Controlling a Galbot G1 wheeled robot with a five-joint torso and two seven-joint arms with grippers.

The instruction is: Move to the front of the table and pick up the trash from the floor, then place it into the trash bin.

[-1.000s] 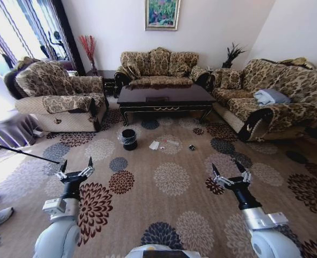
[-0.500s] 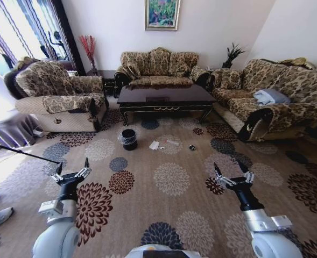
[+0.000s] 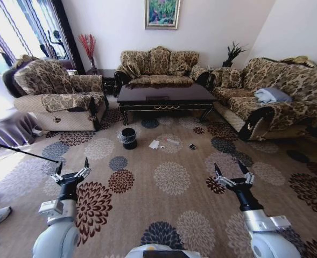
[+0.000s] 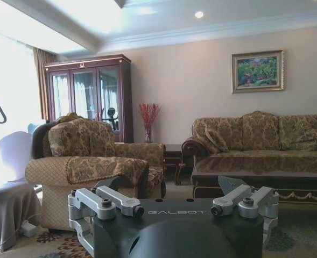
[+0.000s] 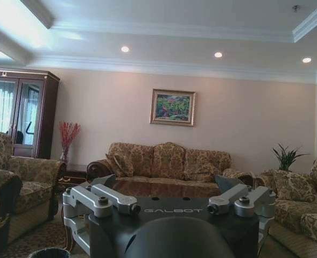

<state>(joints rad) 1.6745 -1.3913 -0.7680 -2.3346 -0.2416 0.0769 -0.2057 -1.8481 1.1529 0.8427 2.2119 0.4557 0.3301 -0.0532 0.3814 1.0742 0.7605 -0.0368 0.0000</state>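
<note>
— Where's the trash [image 3: 154, 144]?
— On the carpet in front of the bench [image 3: 165, 99], the trash bin [image 3: 128, 138] just beside it.
— Pincers?
— I see the left pincer [image 3: 70, 171] and right pincer [image 3: 231, 174] both spread wide, empty, well short of the bench.

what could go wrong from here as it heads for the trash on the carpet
The trash is small, pale scraps scattered on a busy floral carpet, so a piece may be missed or fumbled. The trash bin stands on the carpet close beside them, before the table; a drive or a low reach might tip it. Both the left end effector and right end effector are open and far back.
</note>
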